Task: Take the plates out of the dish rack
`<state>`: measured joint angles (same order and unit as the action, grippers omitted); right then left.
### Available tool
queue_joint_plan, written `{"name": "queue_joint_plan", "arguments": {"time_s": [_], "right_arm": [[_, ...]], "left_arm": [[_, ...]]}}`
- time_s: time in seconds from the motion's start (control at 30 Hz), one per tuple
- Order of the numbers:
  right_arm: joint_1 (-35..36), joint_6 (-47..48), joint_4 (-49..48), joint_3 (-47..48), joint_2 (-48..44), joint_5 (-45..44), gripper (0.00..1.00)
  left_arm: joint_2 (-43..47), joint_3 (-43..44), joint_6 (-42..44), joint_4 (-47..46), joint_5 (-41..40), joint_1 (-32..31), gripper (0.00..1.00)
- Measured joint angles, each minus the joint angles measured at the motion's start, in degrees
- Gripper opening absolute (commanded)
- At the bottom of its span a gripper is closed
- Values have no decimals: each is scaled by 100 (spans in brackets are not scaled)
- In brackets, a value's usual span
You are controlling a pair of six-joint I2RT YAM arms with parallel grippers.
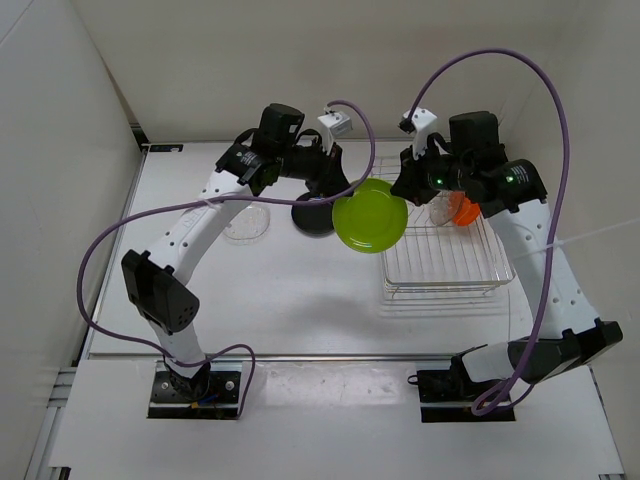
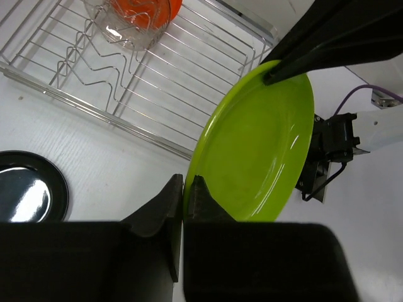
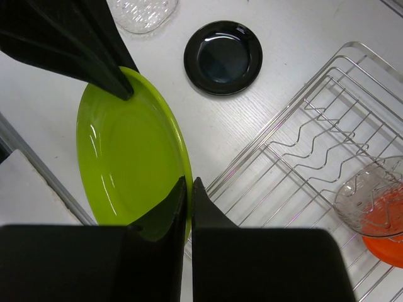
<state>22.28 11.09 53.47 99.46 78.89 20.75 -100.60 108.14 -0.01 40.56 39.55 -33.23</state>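
Top: lime green plate [image 1: 369, 215] held in air at left edge of dish rack [image 1: 445, 268], pinched on 2 opposite rims. Risk: both arms pull unevenly or let go together, and plate drops onto rack wire or tabletop [image 1: 300, 300].

Left wrist: left tool [image 2: 187, 184] nearly closed, clamping plate rim.

Right wrist: right tool [image 3: 188, 184] equally narrow, gripping opposite rim. Orange plate [image 3: 385, 244] and clear plate [image 3: 365, 195] sit inside rack.

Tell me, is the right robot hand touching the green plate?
Touching. The right wrist view shows the right gripper with its jaws shut on the rim of the green plate.
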Motion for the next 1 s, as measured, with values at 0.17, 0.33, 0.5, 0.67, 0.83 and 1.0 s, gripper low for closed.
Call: {"name": "queue_joint_plan", "arguments": {"time_s": [0.17,0.33,0.5,0.67,0.83,1.0], "right_arm": [[-20,35,0,0,2,2,6],[-15,-70,-59,-39,7,-103,100],[-2,-341,-330,-293,-2,-1019,100],[-212,-621,-468,-411,-9,-1923,100],[-317,-667,-570,-645,-188,-2321,100],[-315,-662,-608,-826,-468,-2500,100]], "left_arm": [[35,-59,-4,-28,31,-4,11],[170,-365,-118,-184,-479,-22,11],[131,-629,-293,-297,-1523,79,11],[-271,-612,-402,-459,-1840,389,11],[-953,-599,-450,-680,-1810,883,11],[-1690,-562,-450,-780,-1770,1373,11]]}}
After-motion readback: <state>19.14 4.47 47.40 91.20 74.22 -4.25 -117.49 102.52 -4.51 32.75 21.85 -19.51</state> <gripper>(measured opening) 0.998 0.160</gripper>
